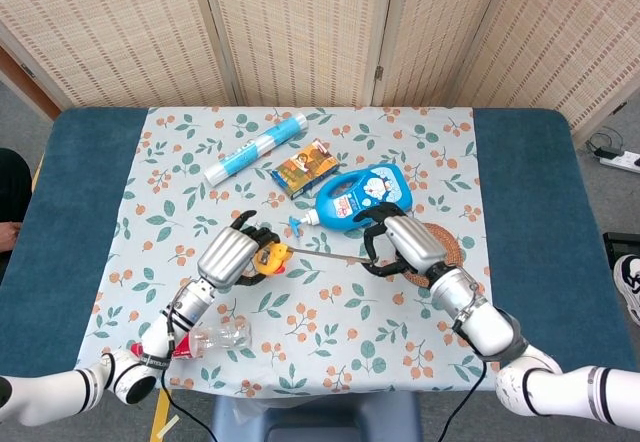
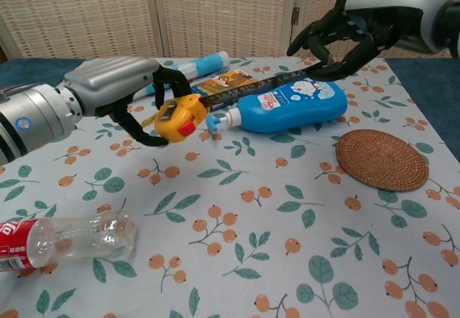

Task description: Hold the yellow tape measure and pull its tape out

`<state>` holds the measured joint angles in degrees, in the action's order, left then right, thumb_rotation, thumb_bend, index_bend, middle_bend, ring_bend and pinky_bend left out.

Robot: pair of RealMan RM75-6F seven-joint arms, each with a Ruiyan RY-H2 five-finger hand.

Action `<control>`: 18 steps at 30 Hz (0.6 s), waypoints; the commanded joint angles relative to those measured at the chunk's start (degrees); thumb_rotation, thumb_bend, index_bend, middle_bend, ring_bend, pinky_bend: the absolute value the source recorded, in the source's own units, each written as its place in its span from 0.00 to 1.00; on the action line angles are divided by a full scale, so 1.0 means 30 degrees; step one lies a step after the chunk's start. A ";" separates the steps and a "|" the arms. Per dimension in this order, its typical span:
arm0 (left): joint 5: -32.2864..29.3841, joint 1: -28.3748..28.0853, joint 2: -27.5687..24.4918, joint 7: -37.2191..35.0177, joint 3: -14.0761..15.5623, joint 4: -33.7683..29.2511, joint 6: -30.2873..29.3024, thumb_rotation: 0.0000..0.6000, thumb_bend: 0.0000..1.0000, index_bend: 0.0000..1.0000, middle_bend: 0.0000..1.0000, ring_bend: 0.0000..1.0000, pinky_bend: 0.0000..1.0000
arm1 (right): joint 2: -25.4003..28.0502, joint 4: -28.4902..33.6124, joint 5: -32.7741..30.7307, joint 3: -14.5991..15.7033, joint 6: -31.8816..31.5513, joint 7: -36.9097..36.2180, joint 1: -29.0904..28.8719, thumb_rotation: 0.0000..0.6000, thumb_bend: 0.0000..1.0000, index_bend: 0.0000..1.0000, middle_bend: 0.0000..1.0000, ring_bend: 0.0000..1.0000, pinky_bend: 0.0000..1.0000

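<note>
Nearest the front table point(image 1: 520, 172) edge, one clear plastic bottle point(image 2: 75, 239) with a red label, lying on its side on the floral tablecloth point(image 2: 244, 253), well apart from both hands, with a broad open stretch of cloth to its right. Further in on the right, one round woven coaster point(image 2: 382, 160), flat, near the cloth's right border. Above mid-cloth, off the surface: left hand point(image 2: 126, 95) curled around one yellow tape measure point(image 2: 178, 116), fingers wrapped on its case, red button facing forward. From the case, one dark tape point(image 2: 262, 86) drawn out taut, rising rightward to the right hand point(image 2: 352, 30), its end pinched between thumb and fingertips, other fingers loosely spread. Under the tape, one blue bottle point(image 2: 287, 106) with a white cap, on its side, close behind the coaster. Just beyond, one small printed box point(image 1: 303, 168), flat. Further back left, one blue-and-white tube point(image 1: 253, 149), lying diagonally. Open cloth left of the left hand and between tube and box; bare blue table margins on both sides of the cloth. At the far edge, folding woven screens point(image 1: 300, 22) closing off the back.
</note>
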<state>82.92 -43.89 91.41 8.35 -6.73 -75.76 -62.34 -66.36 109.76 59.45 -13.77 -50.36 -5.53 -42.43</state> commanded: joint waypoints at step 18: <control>0.1664 0.0657 -0.0190 -0.3133 0.1219 0.5529 -0.0550 1.00 0.42 0.57 0.56 0.47 0.15 | 0.7361 0.3074 0.7394 0.0515 -0.1714 -0.8744 0.4686 1.00 0.47 0.77 0.26 0.14 0.00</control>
<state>87.89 -42.06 90.84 -0.84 -3.22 -59.46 -64.09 -46.24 118.05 79.00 -12.87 -53.94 -29.07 -30.29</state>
